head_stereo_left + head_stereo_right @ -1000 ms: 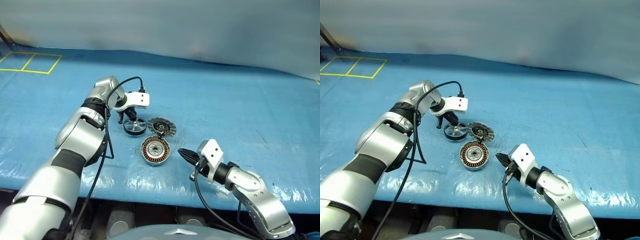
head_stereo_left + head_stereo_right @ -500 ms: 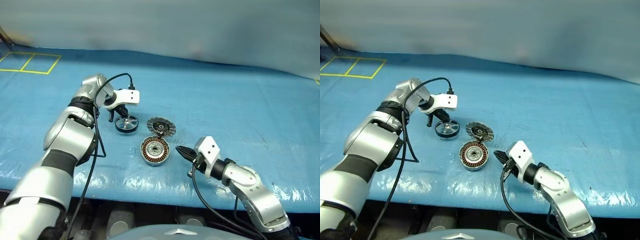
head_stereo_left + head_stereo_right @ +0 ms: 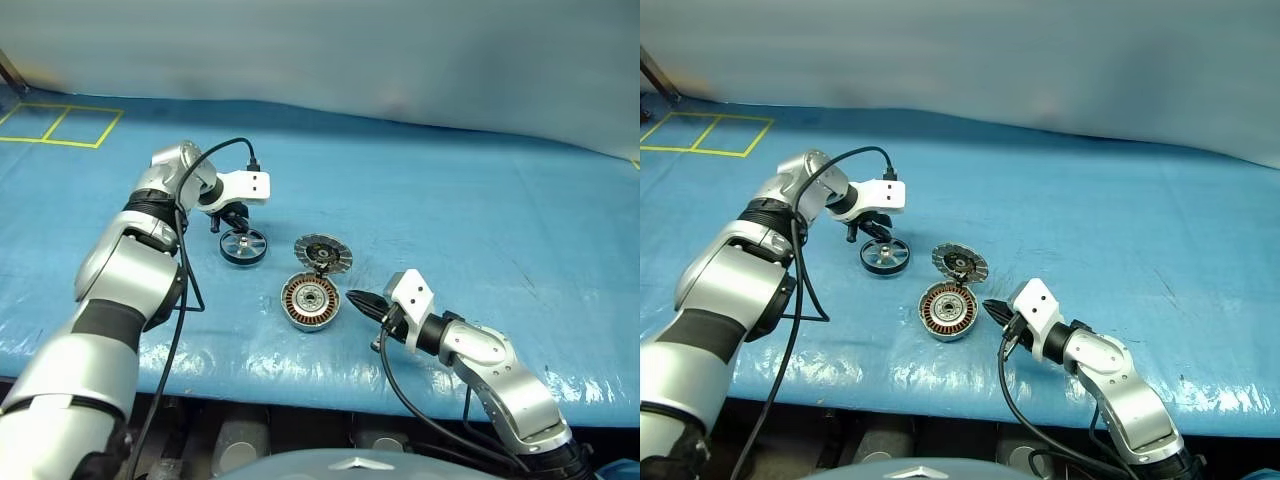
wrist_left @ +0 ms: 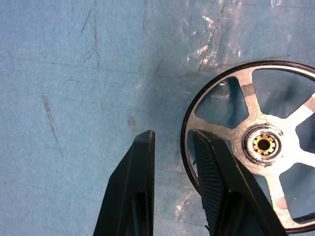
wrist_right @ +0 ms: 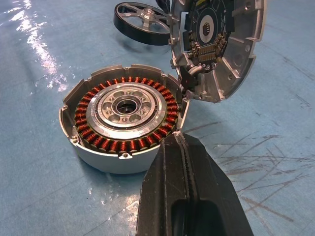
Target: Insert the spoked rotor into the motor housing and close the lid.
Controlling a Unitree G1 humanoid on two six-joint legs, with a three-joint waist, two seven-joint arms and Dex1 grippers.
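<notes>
Brass-centred hub of spoked rotor (image 4: 265,143)

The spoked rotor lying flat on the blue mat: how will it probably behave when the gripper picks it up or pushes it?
The spoked rotor looks like rigid metal, so it probably will not bend. Lying flat, it will likely slide rather than roll. Its thin smooth rim may slip between the fingers.

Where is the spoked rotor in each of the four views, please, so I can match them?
Left eye view: spoked rotor flat on the blue mat, under the left gripper.
Right eye view: same spot, left of the open lid.
Left wrist view: at the right edge, beside the fingers.
Right wrist view: far behind the motor housing, next to the lid.
Shared landmark: the lid.
</notes>
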